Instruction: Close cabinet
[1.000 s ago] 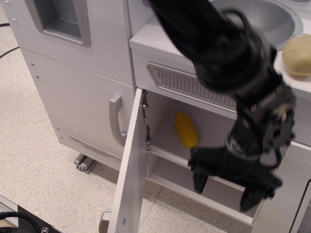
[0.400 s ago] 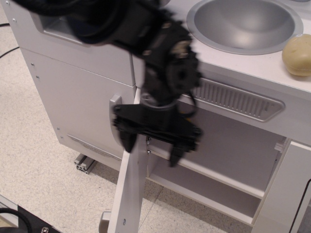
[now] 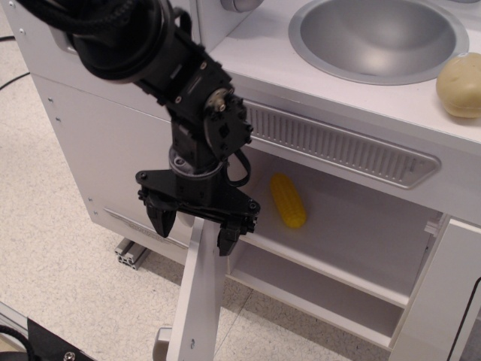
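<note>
I see my pincer [image 3: 194, 232] spread wide, with one finger on each side of the top edge of the cabinet door [image 3: 197, 301]. The door stands open and runs toward 6 o'clock. A corn cob [image 3: 288, 200] lies inside, at 3 o'clock from the pincer.

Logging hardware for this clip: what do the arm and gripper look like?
The arm is black, with bulky rounded segments. A black cable loops at the wrist. The gripper is a wide black bar with two short tapered fingers.
</note>
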Action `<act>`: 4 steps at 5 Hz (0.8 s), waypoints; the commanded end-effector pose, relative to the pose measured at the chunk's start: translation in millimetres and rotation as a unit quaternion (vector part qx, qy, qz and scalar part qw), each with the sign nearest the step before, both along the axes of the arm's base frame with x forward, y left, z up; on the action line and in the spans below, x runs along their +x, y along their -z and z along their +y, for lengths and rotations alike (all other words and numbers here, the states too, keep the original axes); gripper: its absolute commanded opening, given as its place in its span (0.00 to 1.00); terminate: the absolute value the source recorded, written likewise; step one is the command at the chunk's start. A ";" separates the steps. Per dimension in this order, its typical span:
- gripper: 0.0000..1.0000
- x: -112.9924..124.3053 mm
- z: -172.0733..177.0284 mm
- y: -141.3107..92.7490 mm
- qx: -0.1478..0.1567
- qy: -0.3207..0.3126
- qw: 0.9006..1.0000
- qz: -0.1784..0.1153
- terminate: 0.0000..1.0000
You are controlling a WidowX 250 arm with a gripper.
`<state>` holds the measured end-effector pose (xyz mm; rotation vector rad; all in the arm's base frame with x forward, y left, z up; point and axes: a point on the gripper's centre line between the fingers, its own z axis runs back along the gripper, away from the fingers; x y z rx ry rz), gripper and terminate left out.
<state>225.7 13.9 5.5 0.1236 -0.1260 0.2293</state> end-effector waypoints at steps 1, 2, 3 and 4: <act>1.00 23.2 -34.8 13.4 -0.040 -0.012 0.999 -0.006 0.00; 1.00 36.8 -67.2 11.4 -0.065 -0.023 0.998 0.002 0.00; 1.00 48.6 -91.5 3.4 -0.076 -0.036 0.996 -0.008 0.00; 1.00 50.4 -103.3 -15.8 -0.093 -0.031 0.995 -0.020 0.00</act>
